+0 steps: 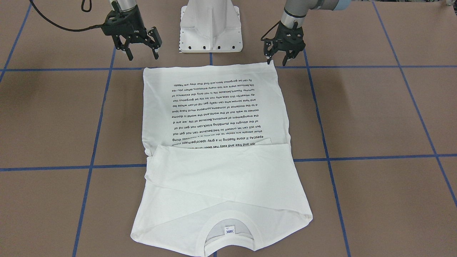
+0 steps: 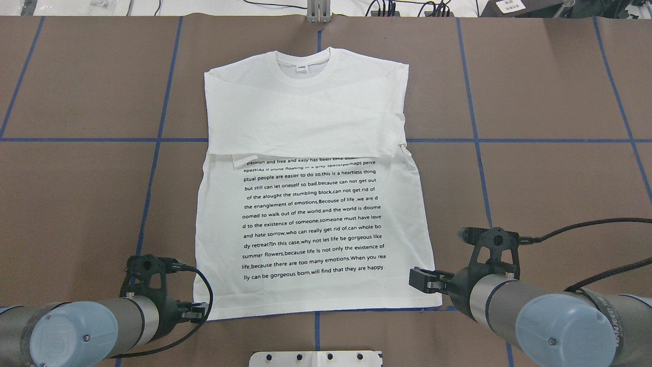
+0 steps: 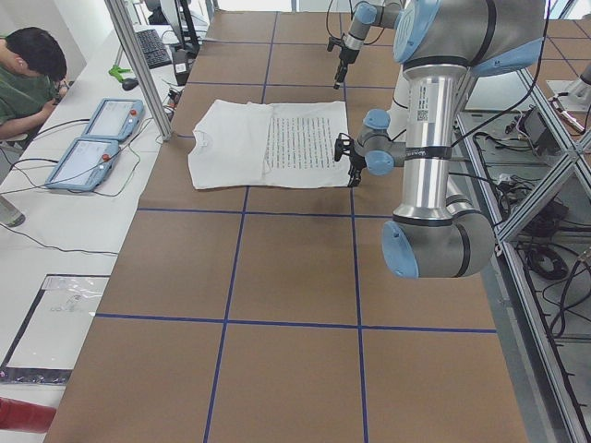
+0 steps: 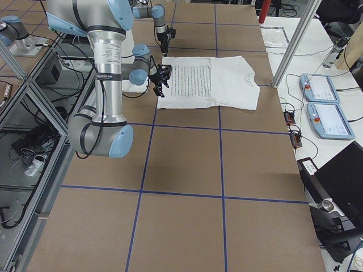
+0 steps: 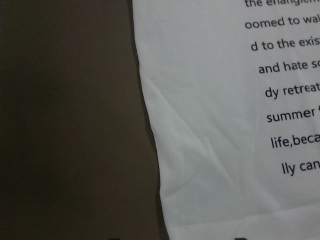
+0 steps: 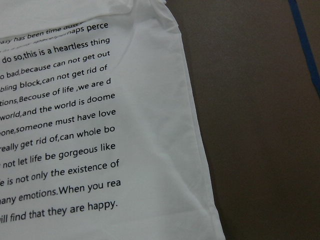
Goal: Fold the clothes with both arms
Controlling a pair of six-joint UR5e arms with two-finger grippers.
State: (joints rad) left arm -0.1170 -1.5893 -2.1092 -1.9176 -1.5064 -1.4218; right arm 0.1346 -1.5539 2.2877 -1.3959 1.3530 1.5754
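Pedestal [image 1: 210, 26] stands top centre between left end effector [image 1: 276, 60] and right end effector [image 1: 142, 53], both spread open, empty, by the T-shirt [image 1: 214, 107] hem corners.

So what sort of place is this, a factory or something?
Most likely a robotics lab, not a factory: a left arm and a right arm stand at a table taped into a blue grid, a white T-shirt lies on it, and teach pendants sit on a side bench.
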